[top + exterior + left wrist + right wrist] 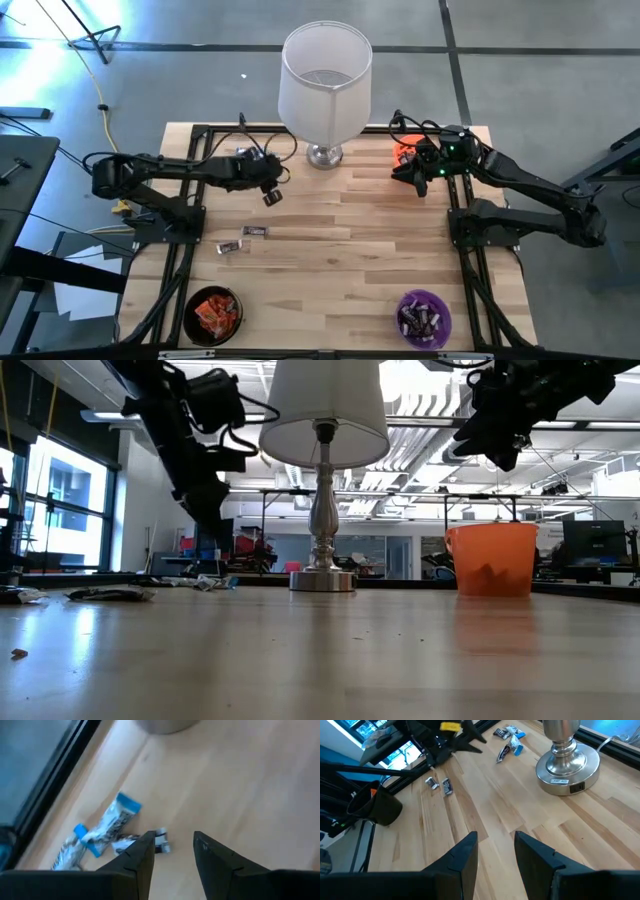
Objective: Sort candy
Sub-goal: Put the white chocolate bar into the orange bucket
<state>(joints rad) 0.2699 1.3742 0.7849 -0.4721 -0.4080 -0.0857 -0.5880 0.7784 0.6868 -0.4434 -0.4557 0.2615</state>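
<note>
The left gripper (172,845) hovers above the table (350,250) beside the lamp (324,80), fingers apart and empty. Blue-white candy (107,825) lies on the wood just beyond its fingertips. The right gripper (495,845) hangs parted, empty, near the orange bowl (490,558).

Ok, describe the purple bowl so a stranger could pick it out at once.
Start at the white-shaded lamp on the far edge of the wooden table. Go to the near edge on the right arm's side: the purple bowl holds dark-wrapped candy, whereas the black bowl holds orange-red pieces.
</note>
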